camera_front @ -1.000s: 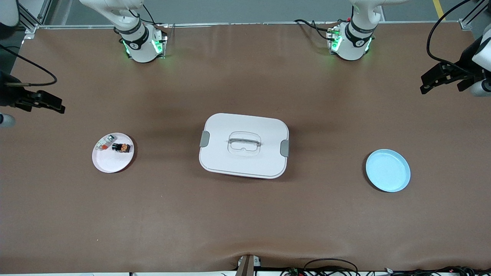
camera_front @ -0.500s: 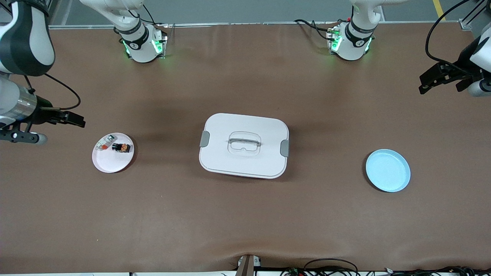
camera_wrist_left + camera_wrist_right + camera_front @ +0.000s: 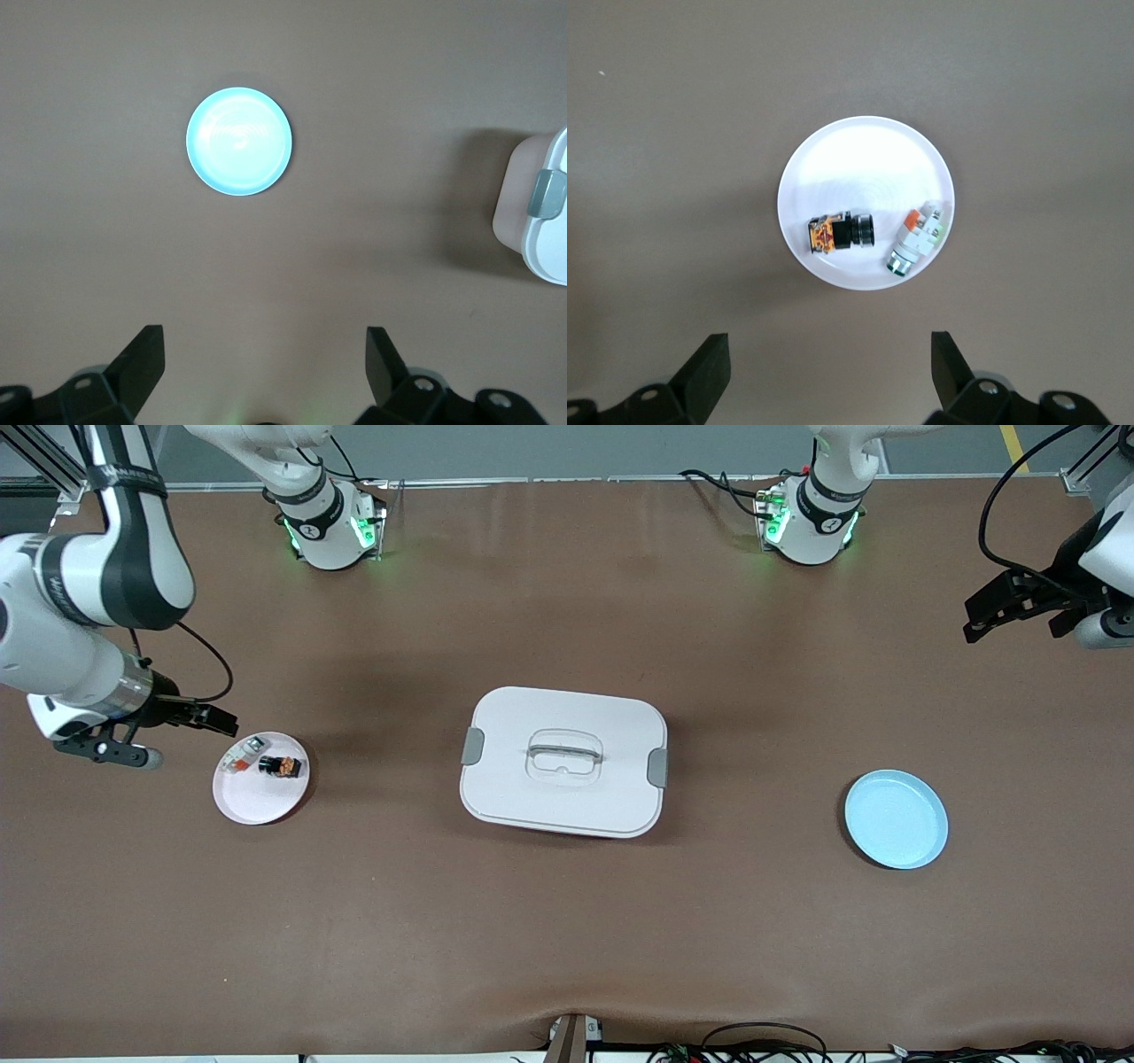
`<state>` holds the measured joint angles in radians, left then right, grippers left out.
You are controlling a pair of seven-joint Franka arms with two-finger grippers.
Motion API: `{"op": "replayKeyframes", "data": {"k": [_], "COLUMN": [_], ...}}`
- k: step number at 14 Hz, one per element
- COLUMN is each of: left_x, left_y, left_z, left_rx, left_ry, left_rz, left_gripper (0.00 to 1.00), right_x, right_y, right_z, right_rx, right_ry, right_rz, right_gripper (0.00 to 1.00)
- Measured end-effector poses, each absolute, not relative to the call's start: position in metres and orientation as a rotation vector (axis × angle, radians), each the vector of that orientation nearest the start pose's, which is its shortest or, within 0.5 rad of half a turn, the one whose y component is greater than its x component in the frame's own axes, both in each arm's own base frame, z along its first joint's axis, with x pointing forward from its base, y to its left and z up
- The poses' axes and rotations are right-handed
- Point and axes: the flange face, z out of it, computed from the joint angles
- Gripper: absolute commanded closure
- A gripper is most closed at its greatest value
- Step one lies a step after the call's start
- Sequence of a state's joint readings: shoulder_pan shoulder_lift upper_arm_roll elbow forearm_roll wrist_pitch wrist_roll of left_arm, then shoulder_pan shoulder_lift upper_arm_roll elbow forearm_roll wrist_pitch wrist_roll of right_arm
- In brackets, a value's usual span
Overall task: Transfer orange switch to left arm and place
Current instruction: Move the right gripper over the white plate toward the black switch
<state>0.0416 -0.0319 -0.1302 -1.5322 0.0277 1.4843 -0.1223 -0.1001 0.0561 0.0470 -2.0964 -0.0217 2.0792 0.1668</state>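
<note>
The orange switch (image 3: 280, 765) (image 3: 837, 234), a tiny black block with an orange patch, lies on a small white plate (image 3: 257, 802) (image 3: 859, 159) toward the right arm's end of the table. My right gripper (image 3: 221, 724) (image 3: 828, 341) hangs open and empty over the table just beside that plate's rim. The box (image 3: 567, 802) (image 3: 542, 226), white with grey latches, sits mid-table. My left gripper (image 3: 974, 622) (image 3: 266, 335) is open and empty, up over the left arm's end of the table.
A small white piece with a red-orange end (image 3: 239, 755) (image 3: 917, 237) shares the white plate with the switch. A light blue plate (image 3: 896, 819) (image 3: 239, 142) lies empty toward the left arm's end. Brown table surface surrounds the box.
My right arm has swung in from the table's end toward the white plate. The left gripper has barely shifted. Both stay open.
</note>
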Motion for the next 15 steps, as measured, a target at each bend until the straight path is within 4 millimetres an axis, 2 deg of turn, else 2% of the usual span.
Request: {"op": "replayKeyframes", "data": {"k": [3,6,12,15], "left_x": [0.546,0.557,0.559,0.559], "left_y": [-0.049,-0.052,-0.054,-0.055], "left_z": [0.632,0.618,0.620,0.621], "left_rx": [-3.109,-3.113,-3.115,-3.116], "left_ry": [-0.045,-0.034,-0.030,-0.026], "left_rz": [0.057,0.065,0.035,0.025], "left_gripper": [0.00,0.00,0.00,0.00], "right_x": [0.537,0.535,0.545,0.548], "right_y": [-0.030,-0.029,-0.025,-0.023], "right_z": [0.362,0.342,0.275,0.252], "right_rx": [-3.141,-3.149,-3.187,-3.184], "right_ry": [0.328,0.315,0.233,0.219], "right_rz": [0.073,0.116,0.137,0.154], "right_gripper": [0.00,0.00,0.00,0.00]}}
